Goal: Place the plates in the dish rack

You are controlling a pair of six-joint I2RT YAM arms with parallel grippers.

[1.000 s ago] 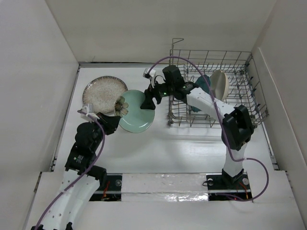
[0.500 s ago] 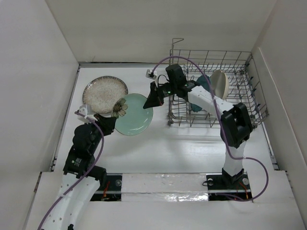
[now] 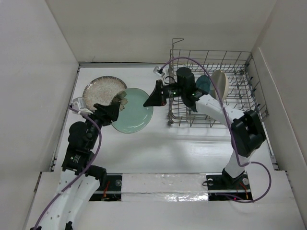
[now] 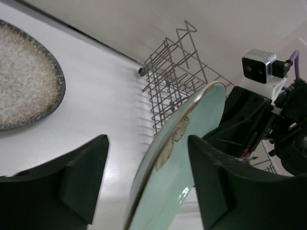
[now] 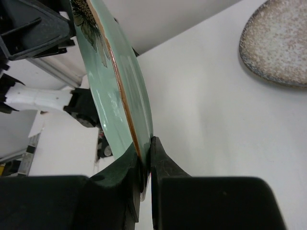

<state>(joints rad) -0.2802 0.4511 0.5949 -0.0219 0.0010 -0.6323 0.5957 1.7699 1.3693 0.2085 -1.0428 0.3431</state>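
The pale mint green plate [image 3: 134,111] with a flower motif hangs tilted above the table, left of the dish rack [image 3: 211,52]. My right gripper [image 3: 154,98] is shut on its right rim; the right wrist view shows the rim [image 5: 115,81] pinched between both fingers [image 5: 146,143]. My left gripper [image 3: 115,103] stands open around the opposite rim, its fingers apart from the plate [image 4: 182,158] on both sides [image 4: 146,143]. The speckled beige plate [image 3: 101,92] lies flat at the back left. A dark teal plate [image 3: 204,84] and a cream plate [image 3: 219,84] stand upright in the rack.
White walls close in the table on the left, back and right. The rack's near left corner [image 4: 177,72] is just right of the held plate. The speckled plate [image 4: 24,81] lies close behind my left gripper.
My right gripper has shut on the mint plate's right rim, and then my left gripper opened and let go of it. The plate has tilted up and the right arm has shifted right.
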